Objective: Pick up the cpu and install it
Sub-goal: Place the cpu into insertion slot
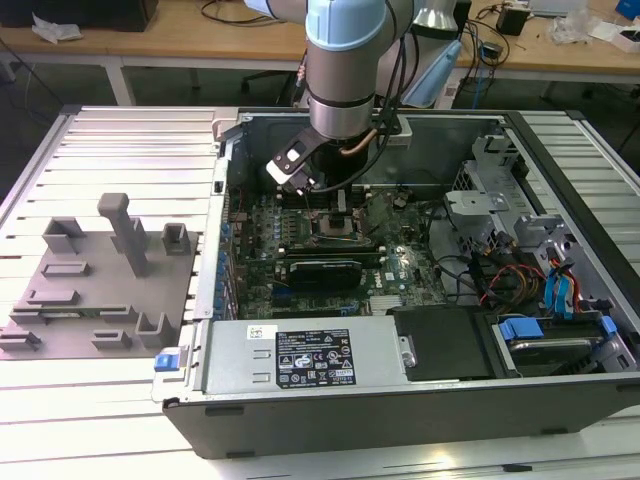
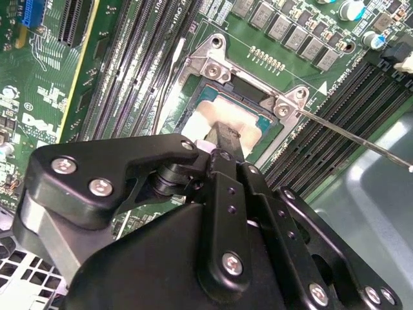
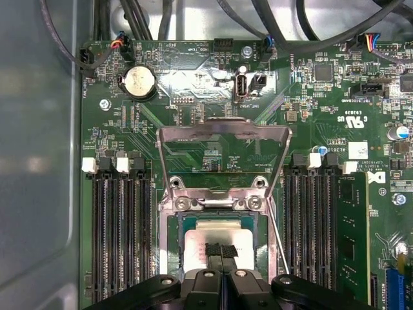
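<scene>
So, the cpu [image 3: 201, 244] is sitting flat in the socket frame [image 3: 216, 201] on the green motherboard [image 3: 310, 116], with its silver top facing up and showing in both wrist views [image 2: 226, 115]. The gripper [image 3: 221, 250] is right over the middle of it with its fingers pressed together, so it isn't pinching the chip. The tips look like they're on the metal top or just above it [image 2: 224, 137]; I honestly can't tell which. The metal load plate [image 3: 222, 132] is flipped up on the far side of the socket, and the thin lever rod [image 2: 355, 135] is out to one side. Memory slots [image 3: 119, 232] run along both sides. In the exterior view the arm [image 1: 342, 90] reaches down into the open computer case [image 1: 400, 400], which is lying on the slatted worktop [image 1: 120, 420], with a grey fixture block [image 1: 95, 290] off to the exterior view's left.
</scene>
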